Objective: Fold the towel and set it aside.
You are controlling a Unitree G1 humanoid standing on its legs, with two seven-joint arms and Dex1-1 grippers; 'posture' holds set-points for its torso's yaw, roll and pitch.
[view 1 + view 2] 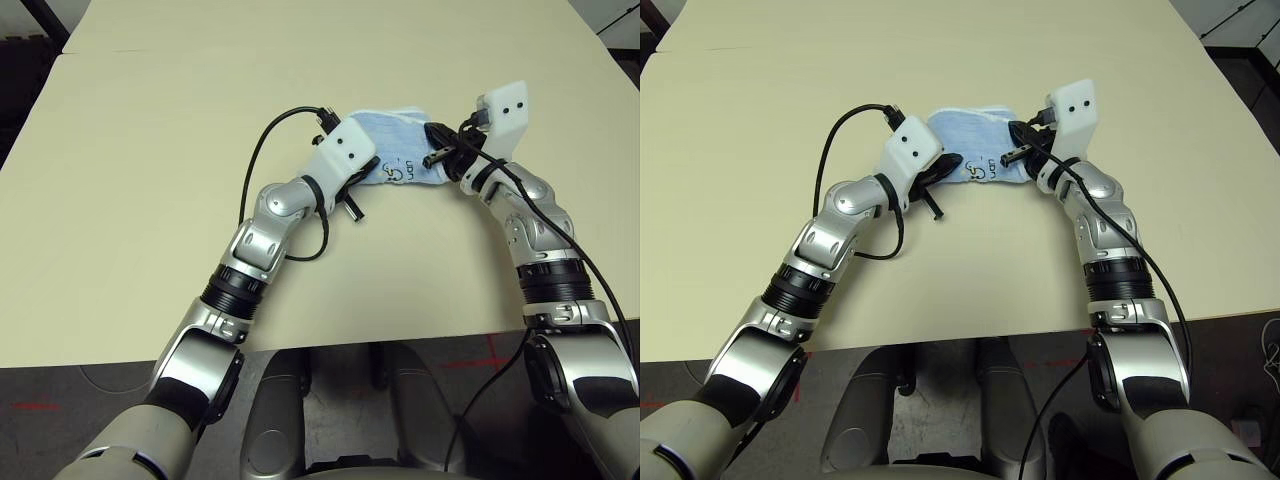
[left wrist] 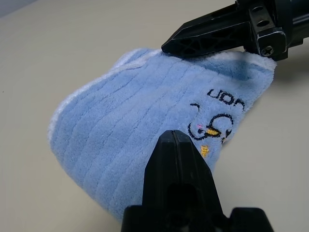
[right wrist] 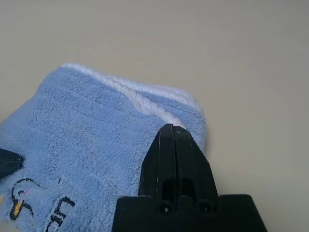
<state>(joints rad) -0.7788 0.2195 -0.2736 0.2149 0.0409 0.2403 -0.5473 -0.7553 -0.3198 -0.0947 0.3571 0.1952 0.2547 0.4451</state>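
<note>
Both clenched grippers, left (image 1: 952,162) and right (image 1: 1017,153), pinch the folded towel (image 1: 975,135), lying left-to-right.

Both forearms are silver metal with ribbed black collars near the elbow; upper arms are light grey with black patches. Each wrist carries a white angular camera housing with two small dark holes, fed by a looping black cable. Left tool (image 1: 940,170) and right tool (image 1: 1018,150): black plastic fingers, screws at base.
</note>
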